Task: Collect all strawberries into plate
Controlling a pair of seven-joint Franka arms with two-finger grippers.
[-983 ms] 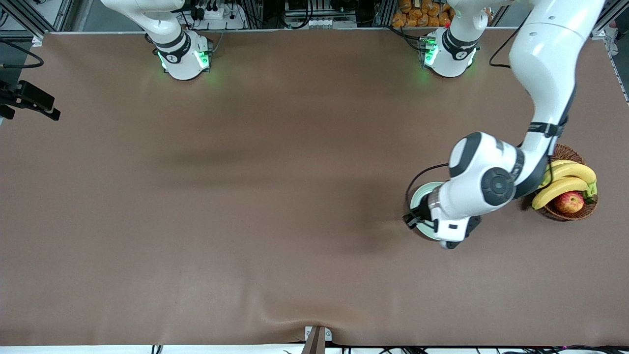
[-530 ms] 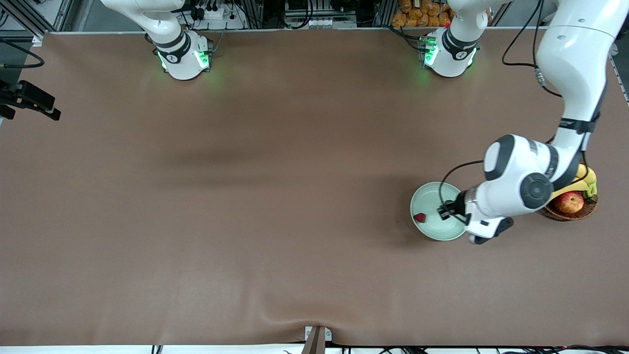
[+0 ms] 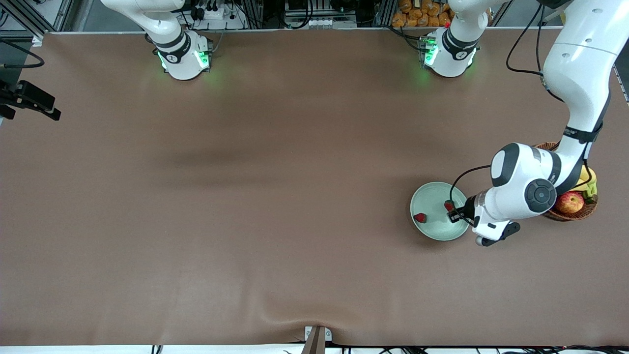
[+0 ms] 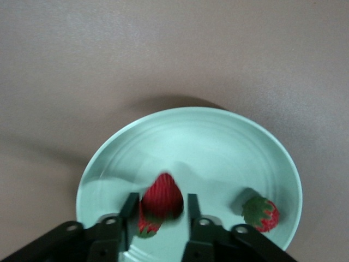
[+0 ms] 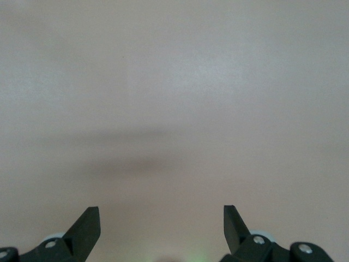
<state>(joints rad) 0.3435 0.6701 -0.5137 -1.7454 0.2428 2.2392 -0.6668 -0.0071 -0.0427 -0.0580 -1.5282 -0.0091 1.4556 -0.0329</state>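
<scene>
At the right arm's end of the table you have one arm waiting, its right gripper [image 5: 161, 229] hanging over bare brown table [image 3: 245, 196] with both fingers spread wide. Toward the left arm's end sits one mint-green plate [image 3: 428, 196] — count two strawberries there in the front view, one strawberry [image 3: 419, 217] lying on the dish and a second strawberry [image 4: 162, 196] between the fingers of your left gripper [image 3: 454, 213], which hangs over the plate, partly parted. Beside the plate — one wicker basket [image 3: 585, 210] with one apple [image 3: 569, 202] and bananas [image 3: 590, 183].
</scene>
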